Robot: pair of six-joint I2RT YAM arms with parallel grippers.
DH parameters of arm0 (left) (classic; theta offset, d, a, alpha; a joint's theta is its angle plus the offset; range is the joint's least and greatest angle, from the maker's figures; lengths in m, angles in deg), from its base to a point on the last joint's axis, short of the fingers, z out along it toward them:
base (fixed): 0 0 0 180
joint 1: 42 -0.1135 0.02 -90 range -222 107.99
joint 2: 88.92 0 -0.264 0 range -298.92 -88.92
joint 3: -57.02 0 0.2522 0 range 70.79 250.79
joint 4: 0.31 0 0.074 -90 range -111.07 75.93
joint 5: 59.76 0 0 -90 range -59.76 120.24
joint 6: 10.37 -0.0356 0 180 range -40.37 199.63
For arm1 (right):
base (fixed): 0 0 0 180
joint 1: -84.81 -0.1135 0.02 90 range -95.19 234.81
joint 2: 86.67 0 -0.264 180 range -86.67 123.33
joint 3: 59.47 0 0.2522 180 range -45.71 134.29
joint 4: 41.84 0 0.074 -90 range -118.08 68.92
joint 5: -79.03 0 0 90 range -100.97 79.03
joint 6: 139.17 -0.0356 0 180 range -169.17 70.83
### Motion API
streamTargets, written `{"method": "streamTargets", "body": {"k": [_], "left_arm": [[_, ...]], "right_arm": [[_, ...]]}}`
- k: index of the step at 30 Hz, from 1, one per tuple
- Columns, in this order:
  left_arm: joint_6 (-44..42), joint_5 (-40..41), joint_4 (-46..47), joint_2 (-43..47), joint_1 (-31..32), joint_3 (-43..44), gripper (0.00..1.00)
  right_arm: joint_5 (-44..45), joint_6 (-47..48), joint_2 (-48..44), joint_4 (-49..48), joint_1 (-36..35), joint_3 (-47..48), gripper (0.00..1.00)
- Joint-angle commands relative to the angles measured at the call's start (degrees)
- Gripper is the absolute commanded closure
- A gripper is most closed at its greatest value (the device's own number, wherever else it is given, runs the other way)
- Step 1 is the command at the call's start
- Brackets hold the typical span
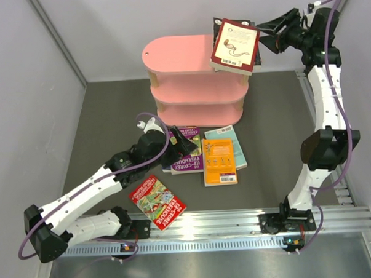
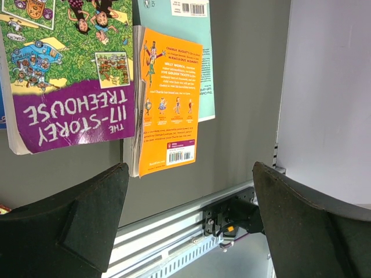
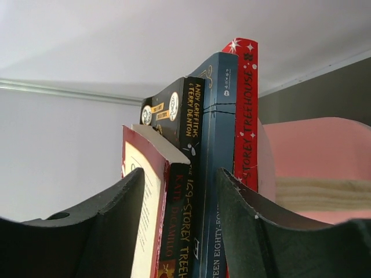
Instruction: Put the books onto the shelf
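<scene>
**Right tool** (image 3: 181,174): its black jaws are standing above and below the edge of a bundle of flat-lying paperbacks. The maroon-and-cream paperback (image 3: 145,191) is lying against one jaw and the dark blue paperback (image 3: 217,145) against the other. Whether the jaws are actually pressing the bundle cannot be told. A black-spined paperback (image 3: 185,127) is sitting between the two, and a red-spined Treehouse paperback (image 3: 246,104) is lying just beneath the blue one.

The bundle is perching, tilted, at the right end of the top board of the small pink three-tier shelf (image 1: 182,56). The step in hand is probably seating it. Doing this well is calling for books kept flat on the board, neatly stacked, and release only once the bundle is resting well in from the rounded end.

**Left tool** (image 2: 190,171): it is gaping wide, gripping nothing, and hovering over the dark grey bench (image 1: 98,118). There the orange paperback (image 2: 168,98), the light teal paperback (image 2: 174,35) and the purple-green Treehouse paperback (image 2: 64,87) are lying flat.
</scene>
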Motion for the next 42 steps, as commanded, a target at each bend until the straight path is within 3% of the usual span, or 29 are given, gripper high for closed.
{"method": "streamTargets", "body": {"k": [1, 13, 17, 22, 36, 42], "left_arm": [[-0.40, -0.08, 0.12, 1.61, -0.25, 1.85, 0.07], [0.84, 1.59, -1.99, 6.09, -0.26, -0.61, 0.07], [1.01, 1.68, -2.43, 6.79, -0.34, -0.96, 0.07], [0.92, 1.95, -2.96, 7.32, -0.43, -1.22, 0.07], [-0.31, 0.54, -4.10, 7.15, -2.19, -0.61, 0.07], [-0.75, 0.01, -4.63, 7.50, -3.51, -0.52, 0.07]], "right_arm": [[0.61, -0.44, 0.18, -2.46, -1.24, 3.97, 0.49], [1.31, -0.62, 0.10, -2.38, -2.29, 4.76, 0.60], [1.49, -0.79, 0.10, -2.38, -2.65, 5.38, 0.79], [2.19, -1.15, 0.88, -2.46, -2.65, 6.78, 0.89], [3.95, -5.19, 9.58, -4.22, -3.96, 16.01, 0.91], [4.22, -6.86, 11.52, -5.72, -3.96, 16.54, 0.85]]}}
